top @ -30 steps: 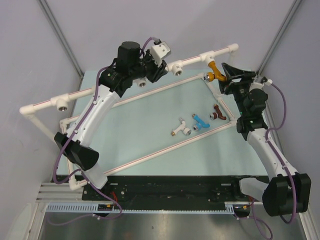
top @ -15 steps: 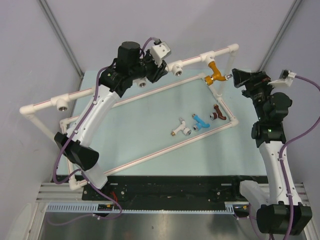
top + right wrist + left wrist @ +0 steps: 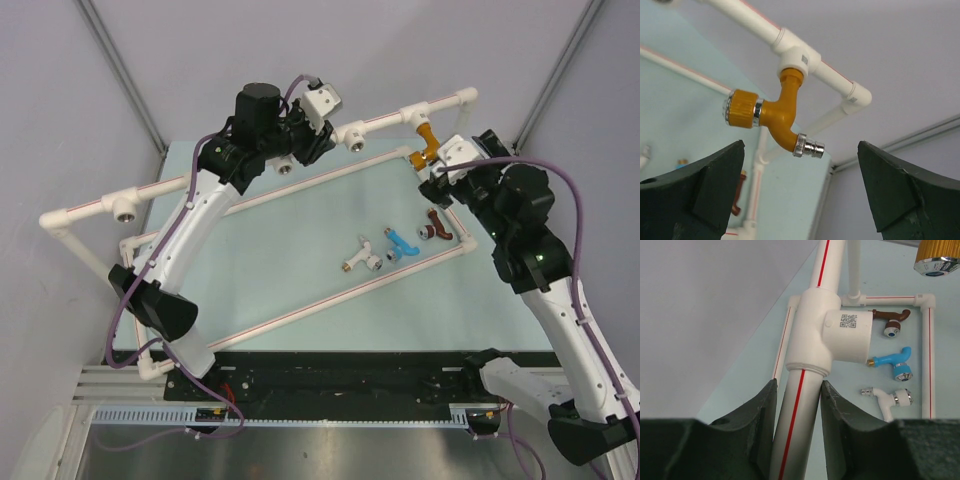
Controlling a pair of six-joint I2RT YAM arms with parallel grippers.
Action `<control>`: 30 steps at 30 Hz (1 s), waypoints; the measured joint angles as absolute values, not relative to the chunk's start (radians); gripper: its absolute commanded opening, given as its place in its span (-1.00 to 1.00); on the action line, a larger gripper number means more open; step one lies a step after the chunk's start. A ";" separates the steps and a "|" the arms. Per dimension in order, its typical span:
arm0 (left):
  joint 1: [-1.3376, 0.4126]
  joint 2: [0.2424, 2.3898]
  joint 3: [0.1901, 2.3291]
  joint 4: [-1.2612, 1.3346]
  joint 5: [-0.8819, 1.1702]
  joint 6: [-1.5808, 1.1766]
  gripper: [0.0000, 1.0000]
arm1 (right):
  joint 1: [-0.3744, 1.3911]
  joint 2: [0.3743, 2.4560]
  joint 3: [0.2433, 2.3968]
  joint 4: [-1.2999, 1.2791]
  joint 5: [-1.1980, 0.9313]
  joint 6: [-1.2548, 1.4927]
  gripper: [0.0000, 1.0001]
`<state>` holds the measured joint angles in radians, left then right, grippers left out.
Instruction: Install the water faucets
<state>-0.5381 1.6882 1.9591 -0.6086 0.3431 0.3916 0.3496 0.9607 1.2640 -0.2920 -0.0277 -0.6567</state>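
The orange faucet [image 3: 426, 146] hangs screwed into a white T-socket [image 3: 413, 116] of the pipe frame; in the right wrist view the orange faucet [image 3: 775, 117] shows its silver spout pointing right. My right gripper [image 3: 437, 172] is open and empty just below it, with the right gripper [image 3: 800, 180] jaws wide apart and touching nothing. My left gripper [image 3: 312, 138] is shut on the frame's top pipe [image 3: 795, 425], just below a T-socket [image 3: 835, 330]. The white faucet [image 3: 362, 255], blue faucet [image 3: 402, 243] and red-brown faucet [image 3: 434, 227] lie loose on the mat.
The white pipe frame [image 3: 200, 182] spans the pale green mat [image 3: 280, 250], with open T-sockets at the left [image 3: 124, 206] and middle [image 3: 353, 134]. A lower pipe rectangle [image 3: 330, 290] rings the loose faucets. Grey walls stand close behind.
My right gripper pulled back right from the orange faucet, then turned and came in close under it again, open. The left arm has not moved.
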 measured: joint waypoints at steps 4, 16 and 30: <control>-0.538 1.688 1.959 -0.609 0.343 0.392 -1.00 | 0.429 1.008 1.264 -0.330 0.095 -0.892 0.99; -0.539 1.681 1.948 -0.603 0.344 0.392 -1.00 | 0.506 1.261 1.264 -0.248 0.330 -1.216 0.72; -0.543 1.668 1.934 -0.596 0.343 0.400 -1.00 | 0.297 1.221 1.264 -0.216 -0.088 -0.748 -1.00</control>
